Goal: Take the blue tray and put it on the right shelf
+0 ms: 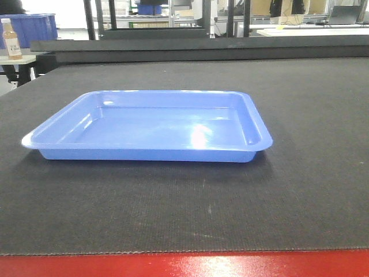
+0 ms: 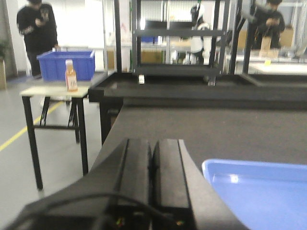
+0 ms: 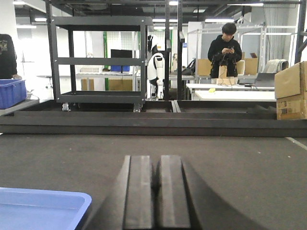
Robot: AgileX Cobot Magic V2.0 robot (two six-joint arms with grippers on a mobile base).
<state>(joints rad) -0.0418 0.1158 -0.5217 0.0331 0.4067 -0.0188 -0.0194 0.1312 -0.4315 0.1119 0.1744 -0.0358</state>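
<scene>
The blue tray [image 1: 153, 124] lies flat and empty on the dark mat [image 1: 305, 190] in the middle of the table. Neither gripper shows in the front view. In the left wrist view my left gripper [image 2: 153, 143] is shut and empty, over the mat just left of the tray's far-left corner. In the right wrist view my right gripper [image 3: 154, 160] is shut and empty, over the mat just right of the tray's corner [image 3: 41, 208]. The right shelf with a steel rail is out of view.
The table's red front edge [image 1: 184, 265] runs along the bottom. A raised black ledge [image 1: 202, 49] borders the mat's far side. A black rack on wheels [image 3: 100, 60] stands behind it. A side table with a bottle [image 2: 71, 75] and a deep blue bin [image 2: 67, 64] stands at the left. People stand in the background.
</scene>
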